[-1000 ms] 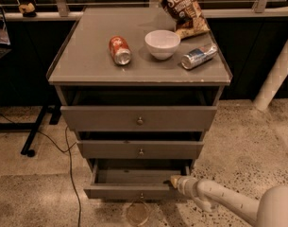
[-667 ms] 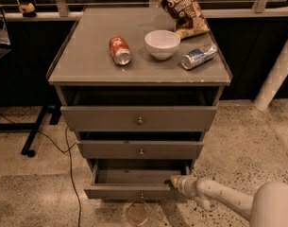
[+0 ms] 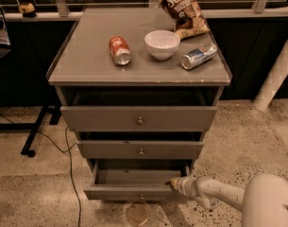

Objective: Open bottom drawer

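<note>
The grey cabinet (image 3: 139, 74) has three drawers. The bottom drawer (image 3: 134, 191) is pulled out the farthest, with its inside showing and its small round knob (image 3: 141, 197) at the centre of the flat front. The middle drawer (image 3: 139, 149) and the taller top drawer (image 3: 139, 118) stand slightly out. My gripper (image 3: 175, 184) is at the right end of the bottom drawer's front edge, at the end of my white arm (image 3: 214, 193), which comes in from the lower right.
On the cabinet top lie a red can (image 3: 119, 50), a white bowl (image 3: 162, 44), a silver-blue can (image 3: 199, 56) and a chip bag (image 3: 180, 6). A cable (image 3: 70, 174) runs down the floor to the left. A round object (image 3: 137, 213) sits on the floor under the drawer.
My gripper has stayed about where it was at the drawer's front edge. The bottom drawer stands about as far out as before.
</note>
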